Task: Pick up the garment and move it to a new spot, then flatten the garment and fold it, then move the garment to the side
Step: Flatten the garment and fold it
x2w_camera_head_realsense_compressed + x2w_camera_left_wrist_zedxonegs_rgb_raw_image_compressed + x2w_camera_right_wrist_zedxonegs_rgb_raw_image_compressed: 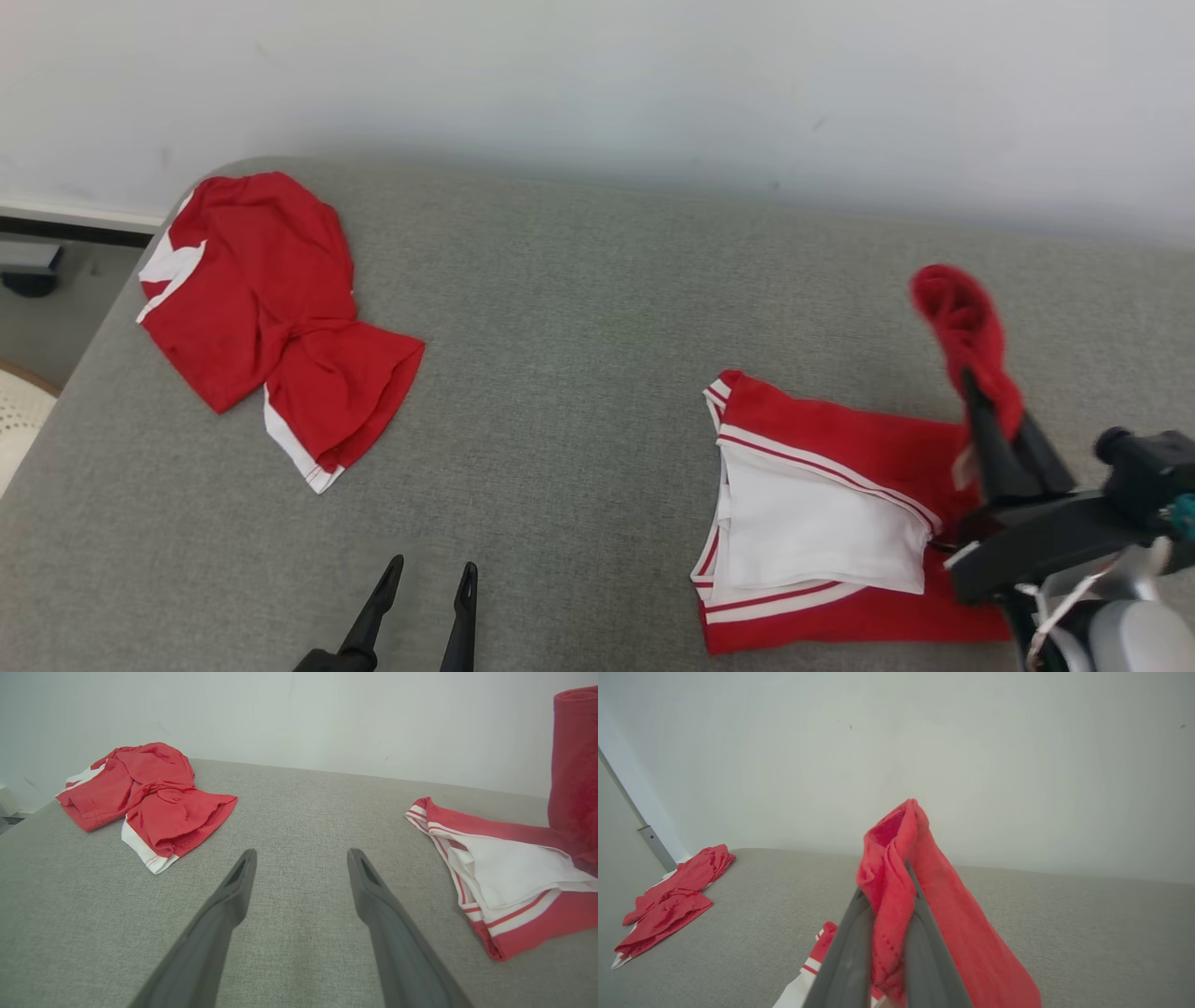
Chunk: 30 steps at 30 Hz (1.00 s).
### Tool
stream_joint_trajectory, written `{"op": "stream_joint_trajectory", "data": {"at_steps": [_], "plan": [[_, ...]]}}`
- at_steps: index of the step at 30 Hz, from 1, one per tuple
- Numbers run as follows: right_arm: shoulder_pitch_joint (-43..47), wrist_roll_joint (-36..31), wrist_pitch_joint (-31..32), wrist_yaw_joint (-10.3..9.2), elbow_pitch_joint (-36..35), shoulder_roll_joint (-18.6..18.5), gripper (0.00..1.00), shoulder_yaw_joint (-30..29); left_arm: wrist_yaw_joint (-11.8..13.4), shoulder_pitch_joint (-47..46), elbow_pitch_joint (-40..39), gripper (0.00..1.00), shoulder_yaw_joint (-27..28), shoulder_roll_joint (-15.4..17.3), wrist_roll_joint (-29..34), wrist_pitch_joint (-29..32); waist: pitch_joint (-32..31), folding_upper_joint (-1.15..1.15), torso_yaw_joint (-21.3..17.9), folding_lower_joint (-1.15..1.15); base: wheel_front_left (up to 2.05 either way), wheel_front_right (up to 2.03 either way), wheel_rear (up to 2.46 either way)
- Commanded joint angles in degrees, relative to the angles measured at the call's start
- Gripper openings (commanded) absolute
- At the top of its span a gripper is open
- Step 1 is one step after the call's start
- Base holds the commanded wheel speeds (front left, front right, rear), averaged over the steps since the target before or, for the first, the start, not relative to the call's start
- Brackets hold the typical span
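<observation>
Left pincer [433, 564] released, fingers apart over grey surface [579, 355], holding nothing. Right pincer [994, 411] clenched on red end of garment [822, 504], that end lifted off surface. Rest of garment lay flat just left of right pincer, white panel up. Far ahead-left of left pincer, second garment [271, 317] lay crumpled near surface corner. Pale wall [597, 84] behind, strip of floor [84, 289] beyond corner. Garment's right edge hidden behind right pincer.

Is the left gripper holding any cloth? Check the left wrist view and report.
No, the left gripper is open over the bare grey surface, gripping nothing, while the right gripper pinches the garment.
</observation>
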Motion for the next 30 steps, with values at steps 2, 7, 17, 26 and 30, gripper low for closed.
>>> {"op": "stream_joint_trajectory", "data": {"at_steps": [2, 7, 17, 26, 30], "plan": [[0.5, -1.0, 0.6, -0.12, -1.0, 2.2, 0.00, 1.6, -0.3, -0.2, 0.3, 1.00, 0.2, -0.3, -0.2, -0.4, 0.4, -0.01, 1.6, 0.00, 0.00, 0.00, 0.00], [-1.1, -3.0, 1.6, -0.11, 2.0, 5.4, 0.00, 4.4, -0.6, -1.1, 0.6, 1.00, 0.2, -0.7, -0.4, -0.5, 1.4, -0.01, 3.0, 0.00, 0.00, 0.00, 0.00], [-3.4, -7.3, -0.1, -0.11, 16.3, 8.1, 0.00, 11.0, -1.7, -1.5, 2.0, 1.00, 1.2, -1.6, -1.2, -0.8, 2.9, -0.01, 5.7, 0.00, 0.00, 0.00, 0.00], [-5.2, -6.0, -2.5, -0.11, 22.7, 9.6, 1.00, 13.6, -2.2, -1.8, 2.9, 1.00, 2.3, -2.3, -0.9, -0.9, 3.3, -0.01, 6.1, 0.00, 0.00, 0.00, 0.00], [-5.8, -4.5, -4.4, -0.11, 22.5, 9.9, 1.00, 13.6, -2.1, -1.3, 3.2, 1.00, 2.6, -2.7, -0.6, -1.0, 2.9, -0.01, 5.3, 0.00, 0.00, 0.00, 0.00]]}}
